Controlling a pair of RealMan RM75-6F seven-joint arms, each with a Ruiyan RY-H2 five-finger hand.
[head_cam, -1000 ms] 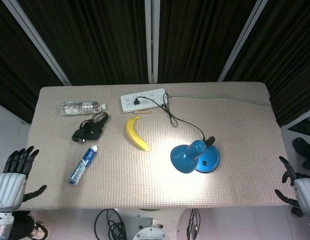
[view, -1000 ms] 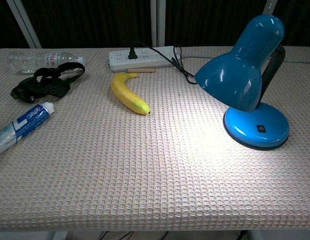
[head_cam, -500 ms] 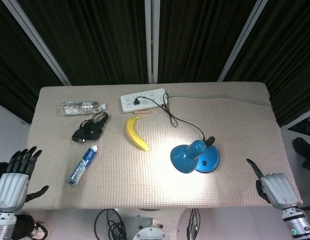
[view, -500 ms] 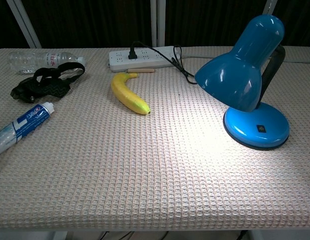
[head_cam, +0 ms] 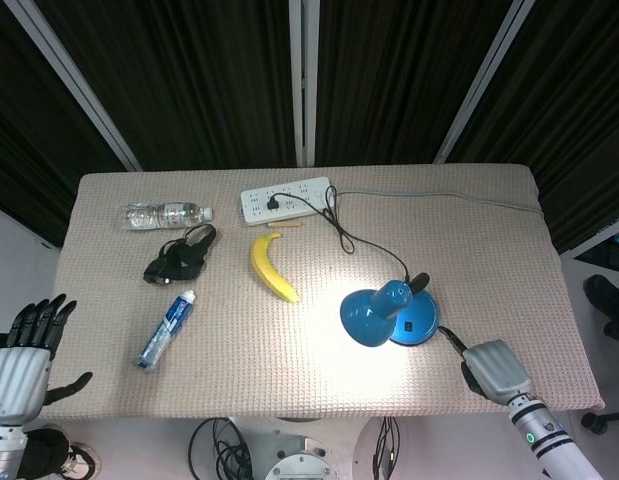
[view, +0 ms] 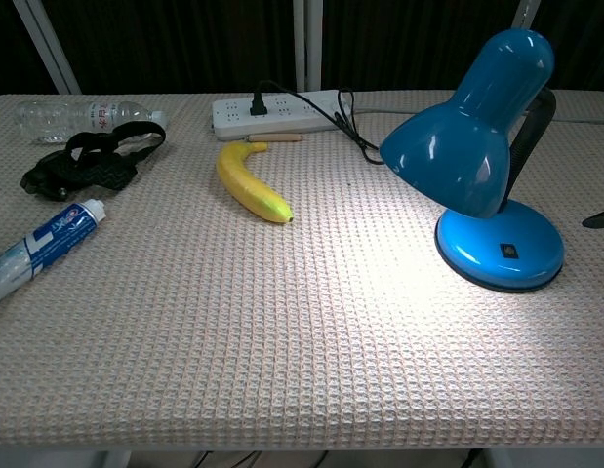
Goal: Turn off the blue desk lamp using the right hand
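Note:
The blue desk lamp (head_cam: 389,312) stands right of the table's centre and is lit, throwing a bright patch on the cloth. In the chest view its shade (view: 458,146) leans left over the round base (view: 500,249), which carries a small black switch (view: 509,251). My right hand (head_cam: 494,368) hovers just right of and in front of the base (head_cam: 417,322). One dark finger (head_cam: 449,335) reaches toward the base without touching it, the other fingers stay tucked, and it holds nothing. Its fingertip (view: 599,218) shows at the chest view's right edge. My left hand (head_cam: 24,355) hangs off the table's front left corner, fingers spread.
A banana (head_cam: 272,268) lies left of the lamp. The lamp's black cord (head_cam: 344,235) runs back to a white power strip (head_cam: 286,199). At the left are a water bottle (head_cam: 165,214), a black strap bundle (head_cam: 179,257) and a toothpaste tube (head_cam: 166,328).
My right hand has moved in from the table's right front edge to just beside the lamp base, one finger leading. The left hand barely shifted. The lamp stays lit.

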